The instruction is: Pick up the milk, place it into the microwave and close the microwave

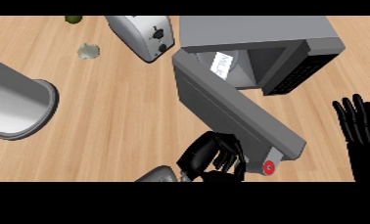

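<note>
Milk [222, 63] sits inside the microwave [260, 34]. It is a small white carton with grey letters on its side, and it leans a little. The microwave is a grey box on the wooden surface [115, 105]. Its door [231, 108] hangs wide open, sticking out toward the bottom of the view. The left robot hand [211, 155] is black, with its fingers curled up against the outer end of the door; I cannot tell if it grips anything. The right robot hand [356, 120] rests at the right edge with its fingers straight and spread, pointing up. A silver toaster [145, 34] stands just left of the microwave.
</note>
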Tool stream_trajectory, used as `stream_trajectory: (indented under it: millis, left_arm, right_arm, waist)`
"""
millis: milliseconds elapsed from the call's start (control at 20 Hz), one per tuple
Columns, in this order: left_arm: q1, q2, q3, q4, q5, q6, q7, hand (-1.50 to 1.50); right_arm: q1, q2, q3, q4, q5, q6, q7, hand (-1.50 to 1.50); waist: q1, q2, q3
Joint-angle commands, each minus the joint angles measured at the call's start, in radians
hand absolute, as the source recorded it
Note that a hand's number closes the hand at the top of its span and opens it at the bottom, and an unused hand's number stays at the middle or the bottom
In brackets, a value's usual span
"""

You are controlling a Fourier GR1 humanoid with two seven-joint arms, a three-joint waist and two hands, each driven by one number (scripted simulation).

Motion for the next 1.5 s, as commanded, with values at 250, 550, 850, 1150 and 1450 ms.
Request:
stream_trajectory:
  millis: [250,550,850,1150,1450]
  left_arm:
    - [-0.139,-0.012,-0.045,0.031,0.209,0.222,-0.106,1.50]
    - [-0.268,-0.012,-0.018,0.083,0.304,0.277,-0.114,1.50]
    - [-0.360,-0.013,0.057,0.173,0.412,0.298,-0.113,1.50]
    - [-0.433,-0.013,0.133,0.229,0.510,0.322,-0.139,1.50]
    - [-0.479,-0.013,0.200,0.263,0.600,0.313,-0.225,1.50]
  right_arm:
    - [-0.019,-0.084,0.001,-0.098,-0.138,0.125,0.092,-1.50]
    - [-0.053,-0.105,0.044,-0.154,-0.179,0.166,0.131,-1.50]
    - [-0.069,-0.130,0.044,-0.188,-0.233,0.185,0.167,-1.50]
    - [-0.068,-0.149,0.044,-0.205,-0.303,0.201,0.210,-1.50]
    - [-0.109,-0.158,0.032,-0.216,-0.346,0.186,0.232,-1.50]
  waist:
    - [-0.061,0.011,-0.002]
    - [-0.112,0.023,-0.002]
    - [-0.160,0.041,-0.002]
    - [-0.198,0.051,-0.003]
    - [-0.221,0.065,-0.003]
